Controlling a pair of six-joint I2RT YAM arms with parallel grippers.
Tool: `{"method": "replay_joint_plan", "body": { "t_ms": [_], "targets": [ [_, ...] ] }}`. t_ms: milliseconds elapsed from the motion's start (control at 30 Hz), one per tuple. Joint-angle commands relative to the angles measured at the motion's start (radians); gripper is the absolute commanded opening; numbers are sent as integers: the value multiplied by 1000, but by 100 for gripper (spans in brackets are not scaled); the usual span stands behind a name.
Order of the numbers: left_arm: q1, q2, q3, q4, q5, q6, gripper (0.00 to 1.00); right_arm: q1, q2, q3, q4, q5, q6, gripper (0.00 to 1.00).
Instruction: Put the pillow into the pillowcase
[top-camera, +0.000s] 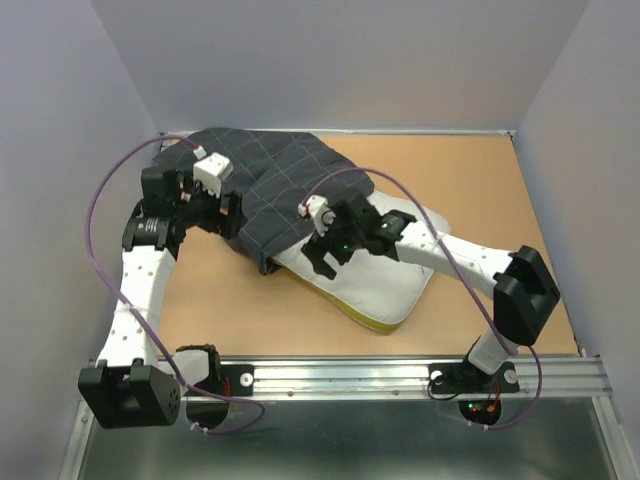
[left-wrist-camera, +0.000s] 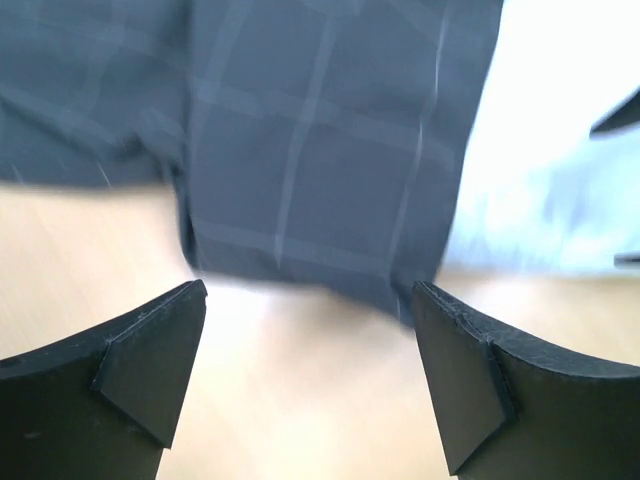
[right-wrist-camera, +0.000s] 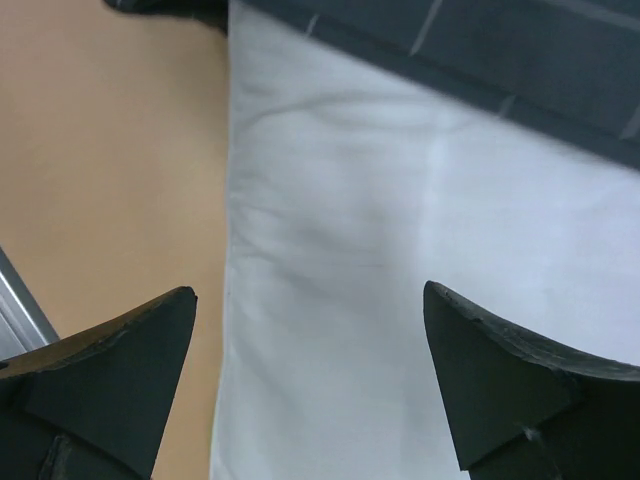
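The dark grey gridded pillowcase (top-camera: 275, 180) lies at the back of the table, drawn over the far end of the white pillow (top-camera: 375, 285). The pillow's near part, with its yellow edge, sticks out toward the front right. My left gripper (top-camera: 232, 213) is open at the pillowcase's left near edge; in the left wrist view it (left-wrist-camera: 310, 335) hovers over bare table, just short of the pillowcase (left-wrist-camera: 320, 150), holding nothing. My right gripper (top-camera: 323, 257) is open over the pillow near the pillowcase's opening. In the right wrist view it (right-wrist-camera: 310, 320) straddles the pillow (right-wrist-camera: 400, 300), with the pillowcase (right-wrist-camera: 500, 50) beyond.
The tan tabletop (top-camera: 500, 200) is enclosed by pale walls at the left, back and right. A metal rail (top-camera: 400, 375) runs along the near edge, where both arm bases sit. Purple cables loop from each arm.
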Motion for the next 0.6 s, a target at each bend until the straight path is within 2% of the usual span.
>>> {"method": "replay_joint_plan", "body": {
  "t_ms": [0, 167, 267, 333, 367, 400, 433, 500, 567],
  "targets": [
    [5, -85, -75, -188, -63, 195, 97, 74, 48, -58, -15, 125, 38, 100],
    [5, -90, -95, -182, -81, 223, 98, 201, 157, -68, 25, 320, 59, 100],
    [4, -59, -93, -198, -41, 253, 98, 205, 251, -58, 40, 414, 56, 100],
    [-19, -64, -121, -216, -18, 373, 98, 202, 303, -55, 49, 440, 70, 74],
    [-27, -78, -142, -213, -27, 406, 98, 189, 309, -52, 63, 429, 77, 57],
    [-66, -105, -171, -187, -52, 439, 98, 179, 306, -46, 68, 372, 103, 16],
    [-80, -119, -240, -158, -72, 446, 98, 165, 288, -39, 74, 335, 123, 1],
    [-107, -130, -311, -90, -107, 440, 97, 122, 265, -9, 91, 211, 157, 1],
    [-136, -122, -343, 12, -124, 361, 97, 97, 229, 28, 104, 182, 197, 0]
  ]
}}
